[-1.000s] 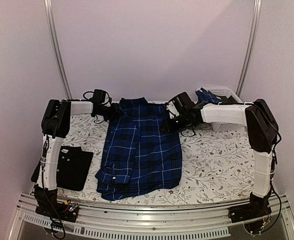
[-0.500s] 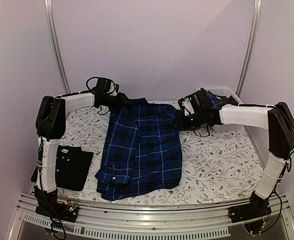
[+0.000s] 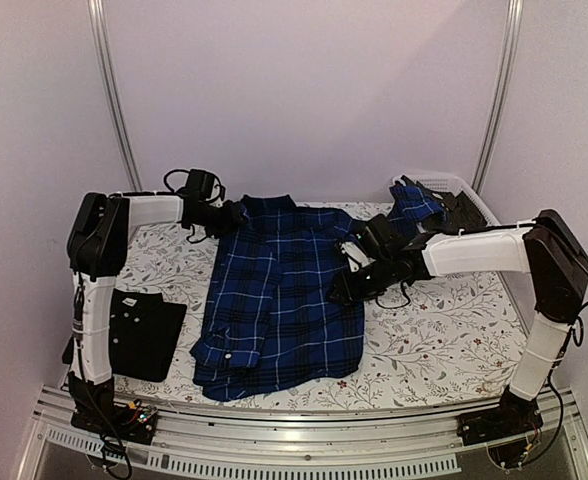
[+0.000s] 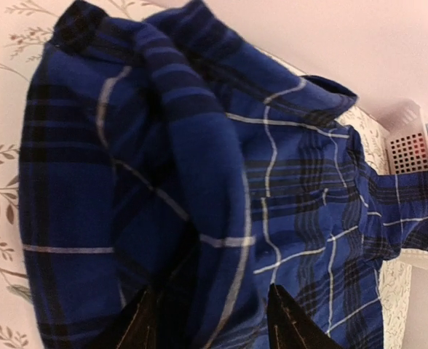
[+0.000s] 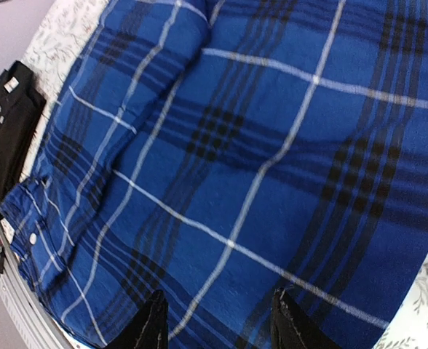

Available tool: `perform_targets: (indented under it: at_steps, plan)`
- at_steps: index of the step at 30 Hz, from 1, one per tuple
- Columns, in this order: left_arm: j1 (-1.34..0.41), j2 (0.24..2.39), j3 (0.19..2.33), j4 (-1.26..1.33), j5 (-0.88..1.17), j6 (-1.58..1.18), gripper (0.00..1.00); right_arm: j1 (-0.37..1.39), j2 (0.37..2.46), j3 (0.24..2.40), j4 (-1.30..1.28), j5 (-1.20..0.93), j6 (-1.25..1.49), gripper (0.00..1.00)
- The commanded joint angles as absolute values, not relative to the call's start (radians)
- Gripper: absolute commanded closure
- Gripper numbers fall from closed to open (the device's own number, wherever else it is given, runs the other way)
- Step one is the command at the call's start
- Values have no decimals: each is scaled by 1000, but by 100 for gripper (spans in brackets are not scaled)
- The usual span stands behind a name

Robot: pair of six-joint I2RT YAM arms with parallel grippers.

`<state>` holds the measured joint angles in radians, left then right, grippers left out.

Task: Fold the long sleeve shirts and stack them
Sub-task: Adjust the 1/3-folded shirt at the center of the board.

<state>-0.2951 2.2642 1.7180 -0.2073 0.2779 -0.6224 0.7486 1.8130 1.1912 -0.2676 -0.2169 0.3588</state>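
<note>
Blue plaid shirt x1 spread, black shirt x1 folded; basket x1

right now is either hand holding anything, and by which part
The left hand has a shoulder fold of the blue plaid shirt between its fingers; whether it is clamped cannot be told. The right hand is open, holding nothing.

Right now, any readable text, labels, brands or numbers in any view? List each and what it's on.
None readable in any view.
Small pale patch on the black shirt, right wrist view: maybe a label, too small to read.
Blue plaid shirt, white basket, floral tablecloth: no text visible.
</note>
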Motion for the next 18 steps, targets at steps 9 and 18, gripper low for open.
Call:
perform_targets:
  at_steps: [9,18]
  plan:
    - [-238,2504,2000,-339,254,-506,53,818,1794,1007,-265,-248,416,53]
    - [-213,2682,2256,-517,175,-516,61,847,1765,983,-303,-235,436,53]
